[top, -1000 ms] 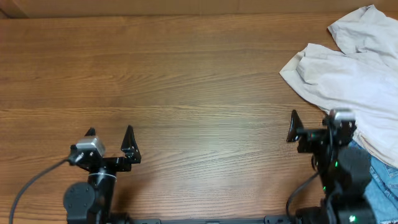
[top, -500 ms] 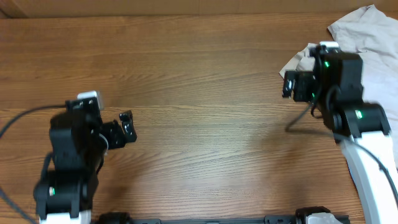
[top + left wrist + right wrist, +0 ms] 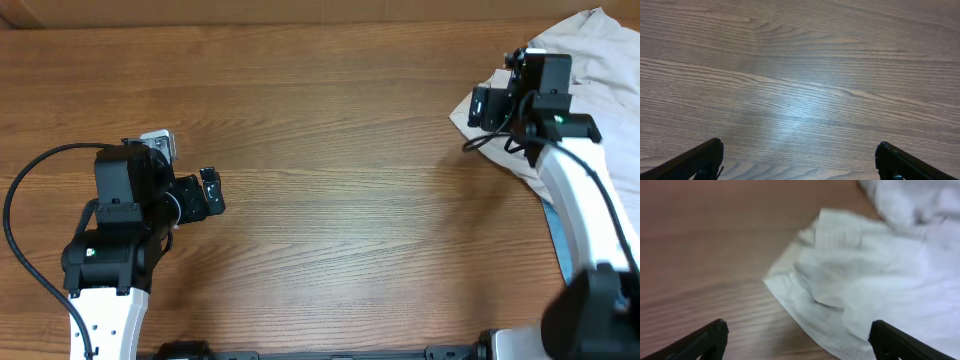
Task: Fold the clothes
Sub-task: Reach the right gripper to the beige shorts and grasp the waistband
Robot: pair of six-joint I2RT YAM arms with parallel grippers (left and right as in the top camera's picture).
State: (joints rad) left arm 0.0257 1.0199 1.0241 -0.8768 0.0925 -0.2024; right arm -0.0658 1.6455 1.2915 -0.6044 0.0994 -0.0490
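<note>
Our right gripper (image 3: pixel 797 332) has swung forward over the cream shorts (image 3: pixel 865 280), jaws apart; our left gripper (image 3: pixel 800 160), jaws likewise spread, hovers above the table (image 3: pixel 800 75).

Robot lab bench: wood-grain table (image 3: pixel 330 150), cabled left arm (image 3: pixel 110 265), right arm (image 3: pixel 578 195).

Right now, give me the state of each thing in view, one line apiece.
shorts: crumpled, unfolded, ungripped, on the table, far right corner.
left gripper: open, empty, over the table.
right gripper: open, empty, over the shorts' near edge.
</note>
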